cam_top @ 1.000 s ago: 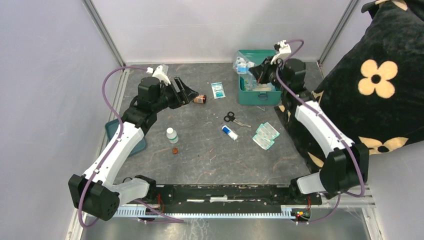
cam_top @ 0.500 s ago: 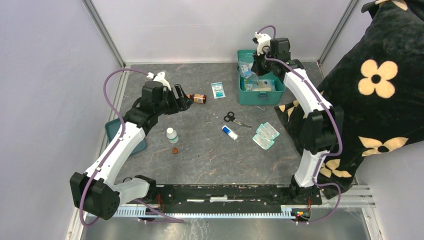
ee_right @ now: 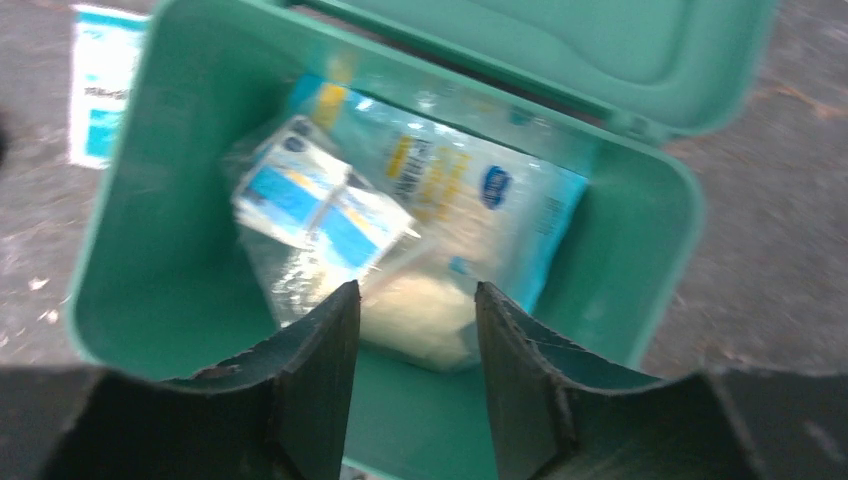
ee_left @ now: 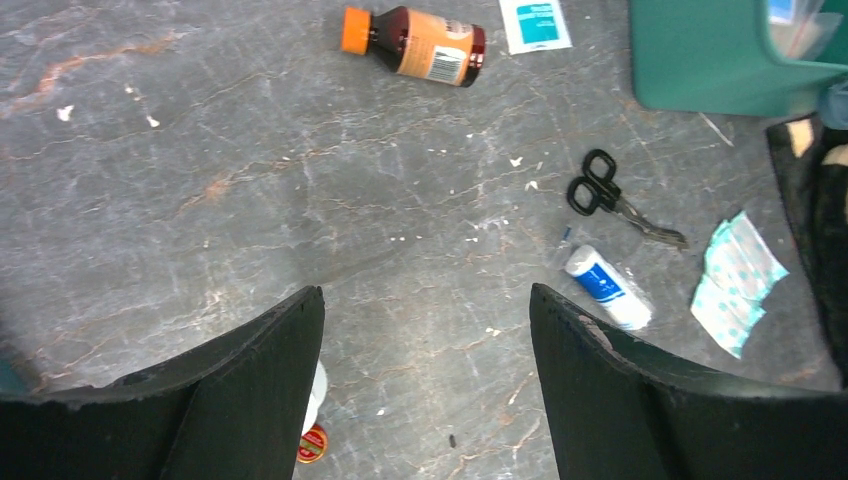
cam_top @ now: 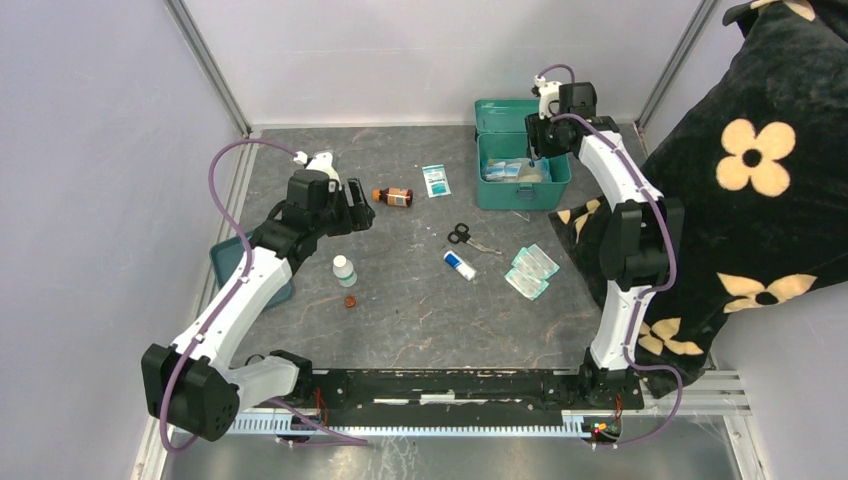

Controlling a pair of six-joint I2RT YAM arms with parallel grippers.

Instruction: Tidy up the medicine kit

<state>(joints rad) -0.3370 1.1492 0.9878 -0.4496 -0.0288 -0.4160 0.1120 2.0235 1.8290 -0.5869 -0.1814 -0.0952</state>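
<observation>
Right wrist view: my right claw point(ee_right: 410, 295) hangs open and empty straight above the medicine kit point(ee_right: 120, 210), near the far right corner of the desk point(cam_top: 420, 310), long axis along the far edge, lid tipped back. My left claw point(ee_left: 425, 300), open too, is well apart.

The medicine kit point(ee_right: 160, 200) is smooth plastic; the table point(ee_left: 250, 200), matt veined stone-look grey.

A lab test cell: white panel walls point(cam_top: 400, 50), aluminium posts point(cam_top: 205, 60), grey tabletop point(cam_top: 420, 300).
</observation>
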